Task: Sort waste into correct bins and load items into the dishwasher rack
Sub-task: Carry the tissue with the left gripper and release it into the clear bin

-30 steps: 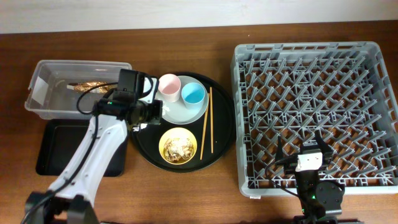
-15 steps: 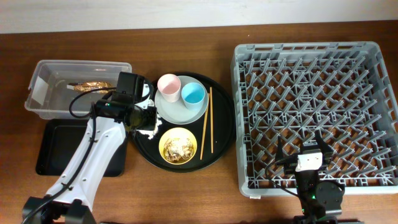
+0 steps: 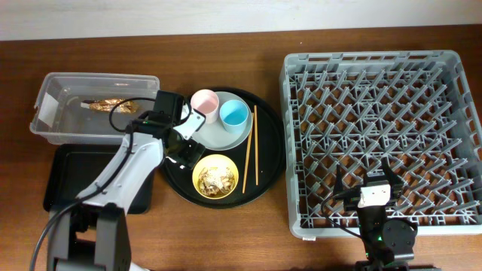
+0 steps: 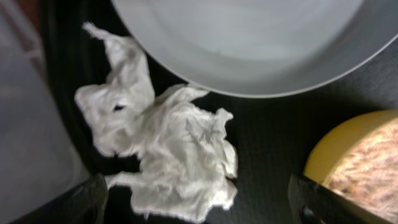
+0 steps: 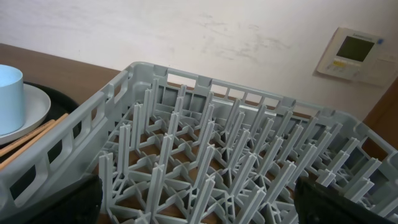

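Note:
A crumpled white tissue [image 4: 168,149] lies on the round black tray [image 3: 267,150], beside the pale grey plate [image 4: 249,43]. My left gripper [image 4: 199,208] hangs over it, open, with a dark finger [image 4: 81,202] on each side and nothing gripped. In the overhead view the left gripper [image 3: 181,144] covers the tissue. The yellow bowl [image 3: 216,177] holds beige food scraps. The pink cup [image 3: 204,103] and blue cup [image 3: 233,114] stand on the plate [image 3: 226,134], with the chopsticks [image 3: 251,147] to the right. My right gripper [image 3: 374,177] is open over the front of the grey rack [image 3: 380,75].
The clear tub [image 3: 53,113] at the far left holds a brown-gold wrapper [image 3: 113,105]. A shallow black rectangular tray [image 3: 64,177] lies in front of it, partly under my left arm. The right wrist view shows the rack's pegs [image 5: 205,155] and the blue cup [image 5: 9,90].
My left gripper has gone from shut to open, and its wrist has swung right toward the plate. The tissue lies on the round tray. The right arm has not moved.

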